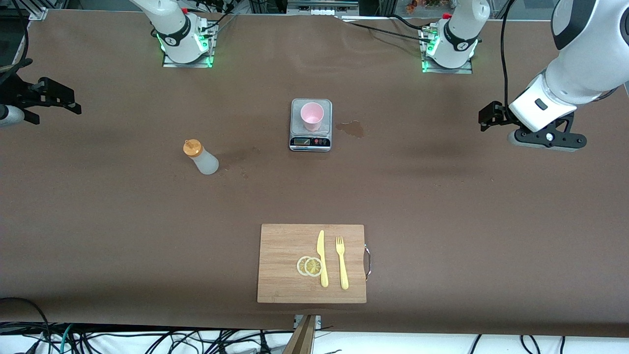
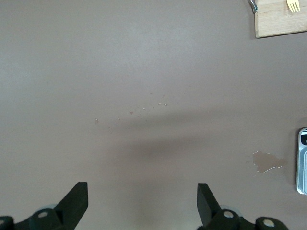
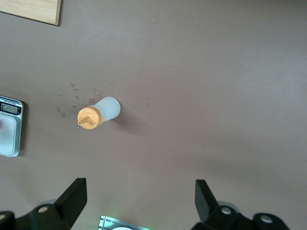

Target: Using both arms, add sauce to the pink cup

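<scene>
The sauce bottle (image 1: 200,157), whitish with an orange nozzle cap, stands upright on the brown table toward the right arm's end; it also shows in the right wrist view (image 3: 98,114). The pink cup (image 1: 312,115) stands on a small grey kitchen scale (image 1: 310,142) at mid-table, near the bases. My right gripper (image 1: 49,98) hangs open and empty above the table's edge at the right arm's end (image 3: 140,184), well away from the bottle. My left gripper (image 1: 548,141) hangs open and empty over bare table at the left arm's end (image 2: 142,189).
A wet spill (image 1: 351,129) lies beside the scale toward the left arm's end. Droplets (image 1: 241,162) lie between bottle and scale. A wooden cutting board (image 1: 285,246) near the front camera holds a yellow knife (image 1: 322,258), a fork (image 1: 341,263) and lemon slices (image 1: 309,266).
</scene>
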Controlling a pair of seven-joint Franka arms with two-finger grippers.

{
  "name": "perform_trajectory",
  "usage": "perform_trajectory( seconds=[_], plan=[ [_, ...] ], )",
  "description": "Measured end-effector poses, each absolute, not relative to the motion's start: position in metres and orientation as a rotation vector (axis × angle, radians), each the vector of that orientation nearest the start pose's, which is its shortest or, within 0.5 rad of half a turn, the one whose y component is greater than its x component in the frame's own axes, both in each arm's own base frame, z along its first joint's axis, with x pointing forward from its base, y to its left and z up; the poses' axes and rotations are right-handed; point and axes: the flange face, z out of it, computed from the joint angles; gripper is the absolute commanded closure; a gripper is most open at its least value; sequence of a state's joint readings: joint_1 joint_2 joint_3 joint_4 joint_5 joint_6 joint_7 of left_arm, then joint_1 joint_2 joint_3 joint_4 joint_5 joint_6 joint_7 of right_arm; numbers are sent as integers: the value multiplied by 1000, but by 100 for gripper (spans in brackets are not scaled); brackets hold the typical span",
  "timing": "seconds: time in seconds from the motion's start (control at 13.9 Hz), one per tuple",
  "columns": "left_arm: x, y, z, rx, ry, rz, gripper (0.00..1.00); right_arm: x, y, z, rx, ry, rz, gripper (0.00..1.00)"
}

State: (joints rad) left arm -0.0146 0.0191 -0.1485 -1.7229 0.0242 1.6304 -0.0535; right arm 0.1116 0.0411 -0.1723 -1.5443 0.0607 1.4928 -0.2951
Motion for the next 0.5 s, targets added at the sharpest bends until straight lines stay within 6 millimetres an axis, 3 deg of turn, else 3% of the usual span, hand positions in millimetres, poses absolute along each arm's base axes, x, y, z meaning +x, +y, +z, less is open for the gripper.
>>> perform_trajectory(
  seconds=[0.5],
  plan=[
    [550, -87, 546, -3099, 174, 172, 0, 558, -25, 608, -3061, -358, 128, 0]
  ],
)
